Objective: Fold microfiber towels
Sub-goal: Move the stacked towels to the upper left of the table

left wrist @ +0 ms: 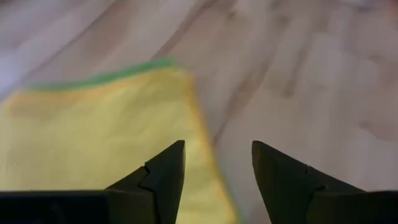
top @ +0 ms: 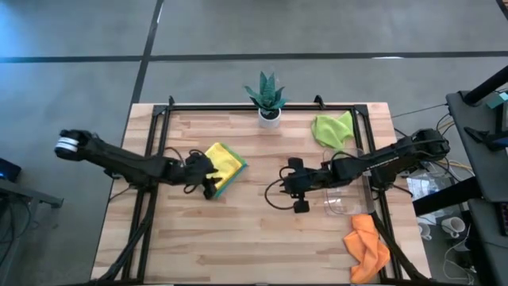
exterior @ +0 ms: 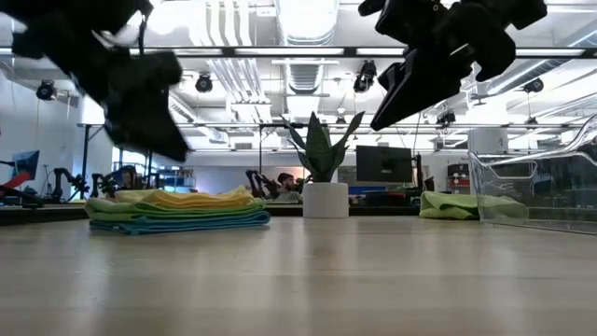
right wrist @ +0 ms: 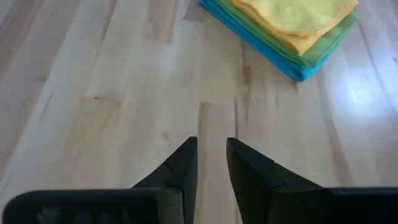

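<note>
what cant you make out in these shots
- Folded stack: high view shows mostly the yellow towel; left gripper covers its near corner.
- Left wrist view: stack runs off the frame; blue layer unseen.
- Orange towel: absent from the low view.
- Clear tray: cut by the low view's edge; right arm overlaps it from above.
- Unfolded green towel: folds unreadable.

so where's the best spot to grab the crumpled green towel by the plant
Probably the raised peak of the lime green towel, on the side facing the table's middle. It lies bunched rather than flat, so a fold stands up to pinch. The right gripper, empty with fingers slightly apart, could come from above; the potted plant crowds the other side.
</note>
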Controlling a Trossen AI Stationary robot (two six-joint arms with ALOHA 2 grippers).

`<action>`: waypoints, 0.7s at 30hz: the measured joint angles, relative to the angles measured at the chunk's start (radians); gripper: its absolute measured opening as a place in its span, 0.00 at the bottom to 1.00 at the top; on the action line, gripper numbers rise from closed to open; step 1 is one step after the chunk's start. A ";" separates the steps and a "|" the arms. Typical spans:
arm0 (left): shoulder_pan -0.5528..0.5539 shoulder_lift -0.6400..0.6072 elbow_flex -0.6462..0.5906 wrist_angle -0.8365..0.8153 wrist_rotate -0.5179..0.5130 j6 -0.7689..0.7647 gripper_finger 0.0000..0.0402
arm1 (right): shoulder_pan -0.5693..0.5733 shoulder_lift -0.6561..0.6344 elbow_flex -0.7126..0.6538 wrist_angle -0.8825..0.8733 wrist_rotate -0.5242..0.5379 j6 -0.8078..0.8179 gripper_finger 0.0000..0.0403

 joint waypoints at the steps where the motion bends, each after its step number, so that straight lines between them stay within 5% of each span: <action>1: -0.015 -0.009 0.010 -0.001 -0.001 0.038 0.43 | 0.005 0.001 0.000 -0.002 0.000 0.009 0.20; 8: -0.086 0.011 0.012 -0.087 0.023 0.406 0.43 | 0.056 0.001 -0.004 -0.008 0.000 0.050 0.20; 21: -0.081 0.230 0.026 -0.095 0.024 0.385 0.43 | 0.083 0.001 -0.004 -0.006 0.051 0.074 0.20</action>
